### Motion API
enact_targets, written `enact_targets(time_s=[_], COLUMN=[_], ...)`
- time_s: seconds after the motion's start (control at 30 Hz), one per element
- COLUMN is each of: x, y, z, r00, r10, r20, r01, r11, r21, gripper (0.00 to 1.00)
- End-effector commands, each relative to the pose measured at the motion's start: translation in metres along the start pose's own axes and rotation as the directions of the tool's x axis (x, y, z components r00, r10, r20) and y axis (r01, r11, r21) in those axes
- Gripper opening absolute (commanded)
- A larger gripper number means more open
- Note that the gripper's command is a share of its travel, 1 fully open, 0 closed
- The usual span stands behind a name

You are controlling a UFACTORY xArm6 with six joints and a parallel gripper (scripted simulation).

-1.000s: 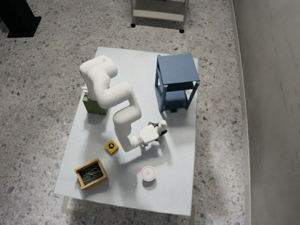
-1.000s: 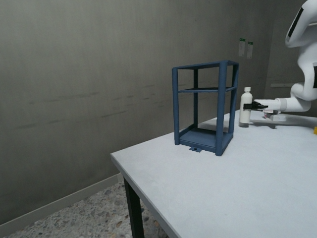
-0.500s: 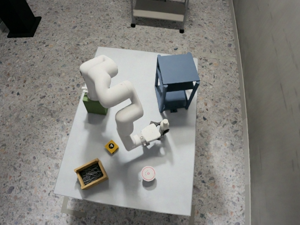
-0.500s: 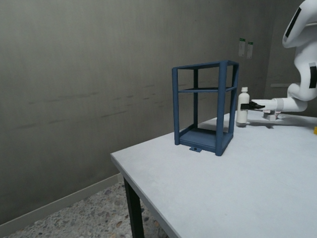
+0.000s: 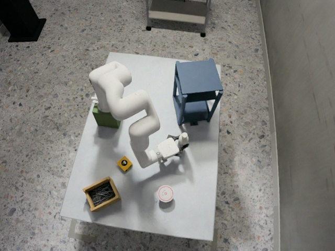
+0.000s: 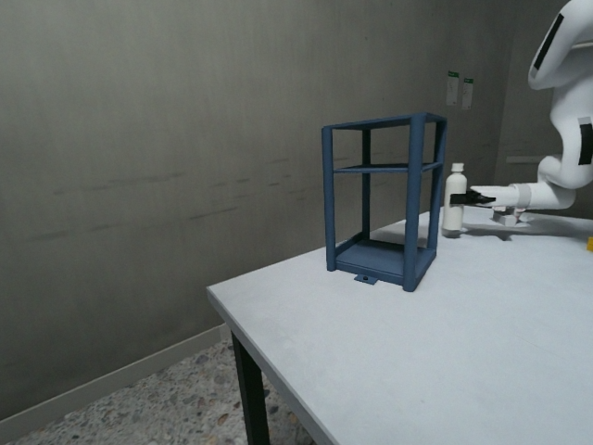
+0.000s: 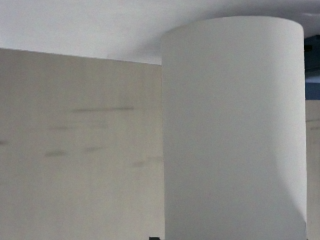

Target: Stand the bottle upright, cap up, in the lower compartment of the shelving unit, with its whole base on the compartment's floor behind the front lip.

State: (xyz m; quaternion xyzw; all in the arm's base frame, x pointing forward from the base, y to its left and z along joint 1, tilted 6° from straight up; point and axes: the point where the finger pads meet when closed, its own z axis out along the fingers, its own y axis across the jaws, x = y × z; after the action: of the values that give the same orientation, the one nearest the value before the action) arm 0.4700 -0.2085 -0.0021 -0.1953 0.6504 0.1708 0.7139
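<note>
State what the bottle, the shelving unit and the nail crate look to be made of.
Bottle, held upright by the gripper: probably plastic, going by its matte, opaque white, seamless body and cap.
Shelving unit: painted metal or wood, hard to tell which; its uniform blue satin coat hides any grain.
Crate: wood, with tan unpainted boards and visible thick walls.
</note>
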Motion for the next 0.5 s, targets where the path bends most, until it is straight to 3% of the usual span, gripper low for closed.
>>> enact_targets(time_s=[0.0,0.47], x=[-0.0013,-0.0013], y=[0.0009,0.0108], z=[0.0002,0.0002], r00=[1.0,1.0], r10=[-0.003,-0.003], r20=[0.001,0.001], r01=[0.003,0.003], r11=[1.0,1.0], r21=[0.0,0.0], gripper=[0.0,0.0])
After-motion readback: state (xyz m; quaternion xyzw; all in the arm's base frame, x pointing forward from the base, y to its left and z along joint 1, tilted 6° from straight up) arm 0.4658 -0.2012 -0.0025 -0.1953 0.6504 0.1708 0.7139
